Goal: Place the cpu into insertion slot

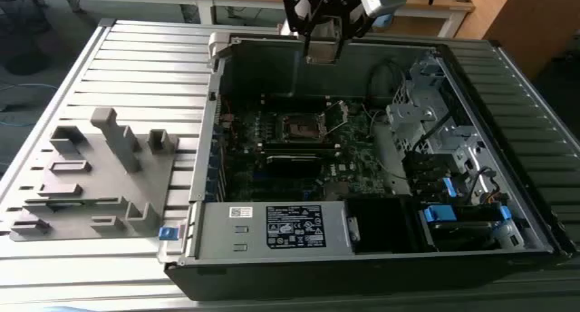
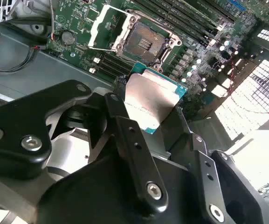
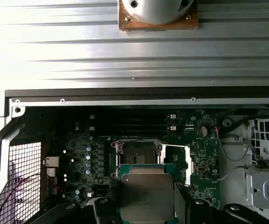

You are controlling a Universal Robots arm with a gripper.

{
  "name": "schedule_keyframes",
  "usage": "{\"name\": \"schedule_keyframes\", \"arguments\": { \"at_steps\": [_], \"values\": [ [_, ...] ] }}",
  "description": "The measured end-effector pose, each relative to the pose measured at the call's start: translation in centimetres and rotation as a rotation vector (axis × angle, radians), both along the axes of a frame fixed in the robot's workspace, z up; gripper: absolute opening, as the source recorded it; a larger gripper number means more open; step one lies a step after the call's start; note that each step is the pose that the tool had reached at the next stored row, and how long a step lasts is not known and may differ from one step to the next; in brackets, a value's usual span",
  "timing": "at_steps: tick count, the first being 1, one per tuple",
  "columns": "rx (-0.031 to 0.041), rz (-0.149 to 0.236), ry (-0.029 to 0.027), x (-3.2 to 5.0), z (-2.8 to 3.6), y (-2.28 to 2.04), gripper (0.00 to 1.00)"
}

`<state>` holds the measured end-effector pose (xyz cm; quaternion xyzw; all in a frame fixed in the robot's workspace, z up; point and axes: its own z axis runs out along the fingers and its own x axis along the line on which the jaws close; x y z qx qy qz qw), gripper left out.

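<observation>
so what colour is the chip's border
Teal-green; the chip shows best in the first wrist view.

Strong blown-out glare across the table [image 3: 41, 42]

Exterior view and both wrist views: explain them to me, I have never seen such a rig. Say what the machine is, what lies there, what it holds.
The machine is a robot arm ending in a gripper. The exterior view looks from off the arm at a slatted metal table bearing an open computer case and a grey plastic block. Both wrist views ride on the arm. They show the gripper shut on the cpu, a thin silver square, held clear of the insertion slot inside the case.
</observation>
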<state>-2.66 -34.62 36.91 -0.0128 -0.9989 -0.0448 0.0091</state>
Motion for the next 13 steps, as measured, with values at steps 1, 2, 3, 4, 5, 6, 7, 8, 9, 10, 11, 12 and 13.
{"name": "schedule_keyframes", "arguments": {
  "at_steps": [1,2,3,4,5,6,7,8,9,10,11,12,13],
  "values": [
    [0.0001,0.0,0.0,0.0,0.0,0.0,0.54],
    [0.0,0.0,0.0,0.0,0.0,0.0,0.54],
    [0.0,0.0,0.0,0.0,0.0,0.0,0.54],
    [0.0,0.0,0.0,0.0,0.0,0.0,0.54],
    [-0.0001,0.0,0.0,0.0,0.0,0.0,0.54],
    [0.0,0.0,0.0,0.0,-0.03,0.0,0.54],
    [-0.0001,0.0,0.0,0.0,-0.07,0.0,0.54],
    [0.0,0.0,0.0,0.0,-0.12,0.0,0.54],
    [0.0,0.0,0.0,0.0,-0.17,0.0,0.54],
    [0.0,0.0,0.0,0.0,-0.21,0.0,0.54],
    [-0.0002,0.0,0.0001,0.0,-0.21,0.0,0.54],
    [-0.0002,0.0,0.0001,0.0,-0.22,0.0,0.54],
    [0.0,0.0,0.0,0.0,-0.25,0.0,0.54]
  ]
}}
